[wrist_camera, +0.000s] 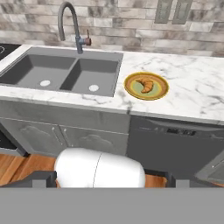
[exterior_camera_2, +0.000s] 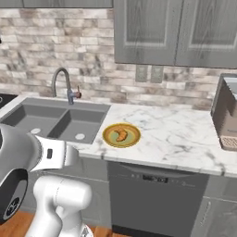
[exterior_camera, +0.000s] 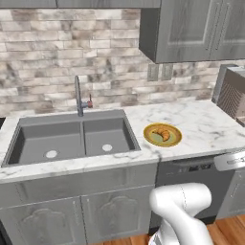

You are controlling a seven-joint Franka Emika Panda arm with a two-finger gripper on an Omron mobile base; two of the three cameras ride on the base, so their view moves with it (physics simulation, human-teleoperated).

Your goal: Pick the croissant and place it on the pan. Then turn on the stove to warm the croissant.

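The jaws (wrist_camera: 109, 181) sit in front of the cabinets, spread wide with nothing between them; in the hand view the two dark finger tips stand far apart at the bottom corners.

Ahead and below them runs the front edge of the marble worktop (wrist_camera: 192, 98), with the dishwasher (wrist_camera: 175, 144) under it. The croissant (wrist_camera: 146, 84) lies on a yellow plate (wrist_camera: 162, 89) on that worktop, just right of the sink (wrist_camera: 61, 72). From the jaws it is forward, down and a little to the right, well apart from them. Its long axis seems to run slantwise across the plate, but the pastry is too small to fix its curve for certain. In the left base view the croissant (exterior_camera: 163, 134) shows the same slant, and in the right base view the croissant (exterior_camera_2: 121, 135) sits near the plate's middle.

Farther back stand the tap (wrist_camera: 72, 22) and the brick wall (wrist_camera: 122, 17).

The stove (wrist_camera: 6, 49) is cut off at the left edge beyond the sink, only a dark corner with a white ring. I see no pan on that corner, and its knobs are hidden. The pick has not begun, by my reading; the reach must go forward and down to the croissant first.
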